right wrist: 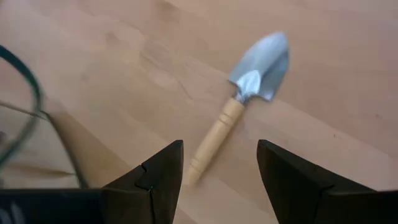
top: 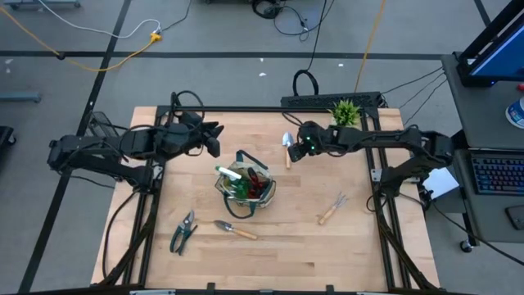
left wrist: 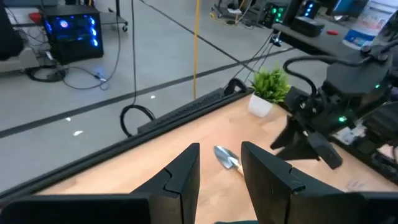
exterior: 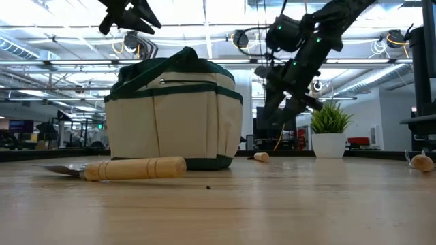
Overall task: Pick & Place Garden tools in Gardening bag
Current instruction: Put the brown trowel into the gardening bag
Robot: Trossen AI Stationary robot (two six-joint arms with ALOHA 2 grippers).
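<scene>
The khaki gardening bag (top: 246, 187) with green trim stands at the table's middle, and a green spray bottle (top: 232, 175) and a red glove (top: 259, 182) show inside it. A wooden-handled trowel (right wrist: 249, 93) lies flat on the table just right of the bag's far side. My right gripper (top: 295, 151) hangs open above that trowel, slanting down, clear of it. My left gripper (top: 216, 138) is open and holds nothing, raised left of the bag's far side. A second trowel (top: 234, 229), the green-handled pruners (top: 183, 232) and the hand fork (top: 332, 209) lie flat nearer the front edge.
A small potted plant (top: 345, 111) stands at the far edge, right of the trowel. A black power strip (top: 327, 100) with cables runs along the far edge. The table's frame rails border the left and right sides. Bare wood lies around the bag.
</scene>
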